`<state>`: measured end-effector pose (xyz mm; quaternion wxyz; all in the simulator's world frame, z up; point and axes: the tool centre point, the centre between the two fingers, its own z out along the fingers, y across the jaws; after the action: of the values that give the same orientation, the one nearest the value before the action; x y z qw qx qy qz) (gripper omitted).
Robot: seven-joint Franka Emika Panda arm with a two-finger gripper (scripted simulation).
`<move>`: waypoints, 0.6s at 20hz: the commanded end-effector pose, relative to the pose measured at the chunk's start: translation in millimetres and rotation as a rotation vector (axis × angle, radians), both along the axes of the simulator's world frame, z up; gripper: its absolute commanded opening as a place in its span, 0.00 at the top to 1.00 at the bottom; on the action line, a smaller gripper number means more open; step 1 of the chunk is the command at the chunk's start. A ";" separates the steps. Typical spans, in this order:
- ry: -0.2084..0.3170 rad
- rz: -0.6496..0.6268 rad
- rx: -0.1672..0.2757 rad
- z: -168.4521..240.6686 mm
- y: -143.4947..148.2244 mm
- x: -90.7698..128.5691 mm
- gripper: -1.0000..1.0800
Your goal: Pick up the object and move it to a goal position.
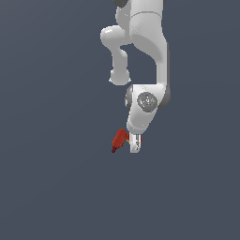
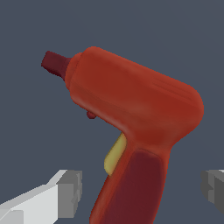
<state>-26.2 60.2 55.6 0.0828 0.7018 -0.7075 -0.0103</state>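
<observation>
The object is a small red drill (image 1: 120, 139) with a dark tip, a dark red handle and a yellow trigger. In the exterior view it sits just to the left of my gripper (image 1: 135, 145), partly hidden by the fingers. In the wrist view the drill (image 2: 131, 105) fills the frame, tip pointing left and handle running down between the fingers. My gripper (image 2: 140, 190) is open around the handle. One grey fingertip (image 2: 70, 192) and the other (image 2: 214, 188) stand on either side of it, with a gap showing on each side.
A plain dark grey-blue surface (image 1: 56, 187) lies all around. The white arm (image 1: 150, 51) comes down from the top of the exterior view. Nothing else shows.
</observation>
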 end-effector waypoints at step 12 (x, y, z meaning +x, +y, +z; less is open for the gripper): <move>-0.001 -0.014 -0.004 -23.8 -2.2 -3.9 0.00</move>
<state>-28.9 58.8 38.0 0.0835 0.6968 -0.7123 -0.0094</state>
